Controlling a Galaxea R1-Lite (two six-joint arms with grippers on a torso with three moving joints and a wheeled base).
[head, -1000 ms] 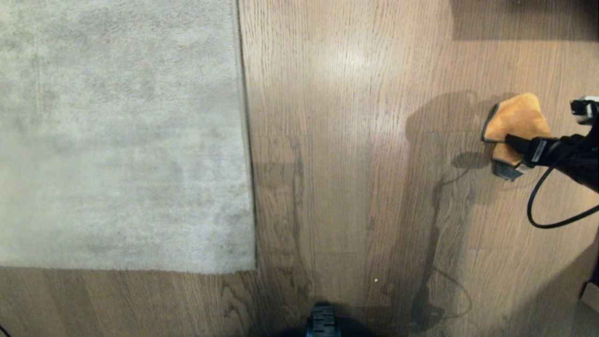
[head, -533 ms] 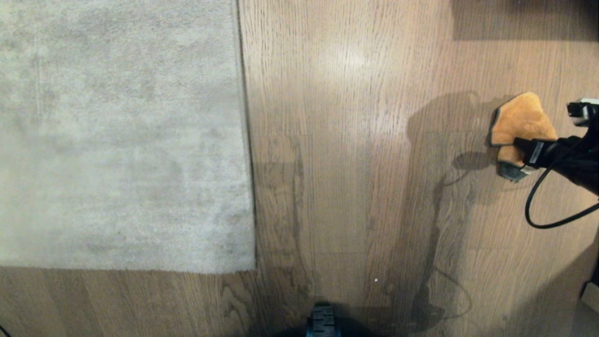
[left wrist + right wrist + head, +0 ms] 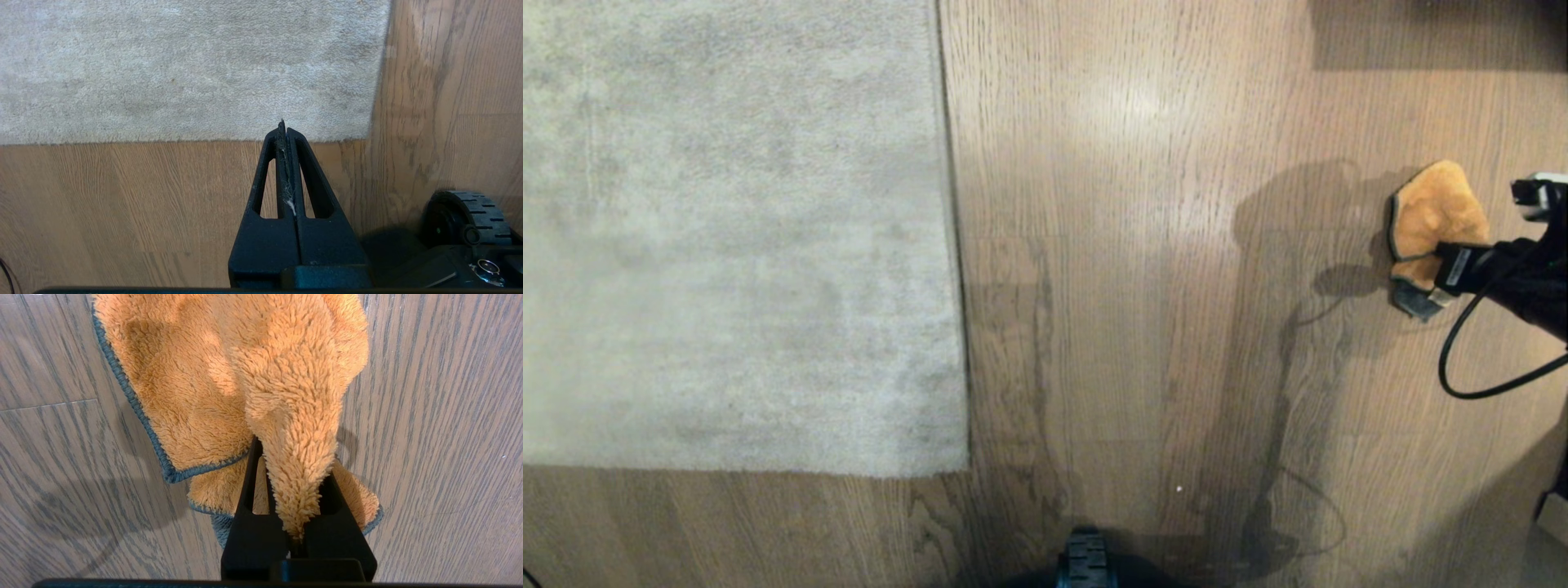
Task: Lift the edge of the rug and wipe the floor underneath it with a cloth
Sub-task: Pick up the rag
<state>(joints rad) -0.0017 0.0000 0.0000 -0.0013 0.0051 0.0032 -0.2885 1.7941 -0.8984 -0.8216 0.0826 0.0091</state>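
Note:
The orange fuzzy cloth (image 3: 1429,214) with a dark grey edge lies bunched on the wood-grain floor (image 3: 1135,286) at the far right. My right gripper (image 3: 1439,263) reaches in from the right and is shut on it. In the right wrist view a ridge of the cloth (image 3: 212,396) is pinched between the black fingers of the right gripper (image 3: 294,455). The pale grey rug fills the upper left, and its rug edge (image 3: 953,245) runs straight down to a corner (image 3: 964,469), lying flat. My left gripper (image 3: 284,127) is shut and empty, hanging near the rug edge (image 3: 163,138).
A black cable (image 3: 1462,367) loops off the right arm over the floor. The base's dark front part (image 3: 1086,565) shows at the bottom centre, and a wheel (image 3: 470,216) sits beside the left gripper. A dark shadow (image 3: 1437,33) lies at the top right.
The right gripper's jaws have closed on the cloth. The cloth has bunched up and its left side has drawn in toward the gripper. The rug has not moved.

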